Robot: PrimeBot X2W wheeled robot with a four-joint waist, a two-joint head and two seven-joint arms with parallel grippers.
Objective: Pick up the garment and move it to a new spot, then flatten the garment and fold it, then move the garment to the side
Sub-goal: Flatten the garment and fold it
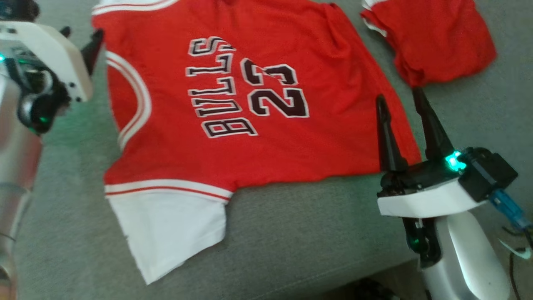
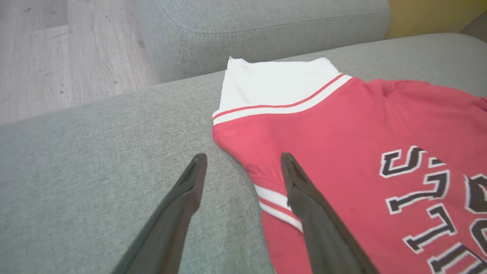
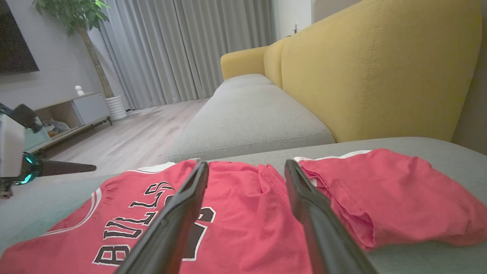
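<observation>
A red jersey [image 1: 250,104] with "BULLS 23" lettering lies spread flat on the grey sofa seat [image 1: 300,233], one white sleeve [image 1: 166,225] pointing toward the front edge. My right gripper [image 1: 399,96] is open at the jersey's right hem, one finger over the cloth and one beside it; its wrist view has the jersey [image 3: 236,228] under the open right gripper [image 3: 247,164]. My left gripper [image 1: 81,37] hovers open at the jersey's left side. In the left wrist view, this gripper [image 2: 243,158] straddles the striped neckline edge of the jersey [image 2: 361,144].
A second red garment [image 1: 433,37] lies crumpled at the back right, close to my right gripper, and appears again [image 3: 392,194] in the right wrist view. A yellow backrest [image 3: 380,68] rises behind the seat. Wooden floor [image 2: 57,57] lies beyond the cushion's edge.
</observation>
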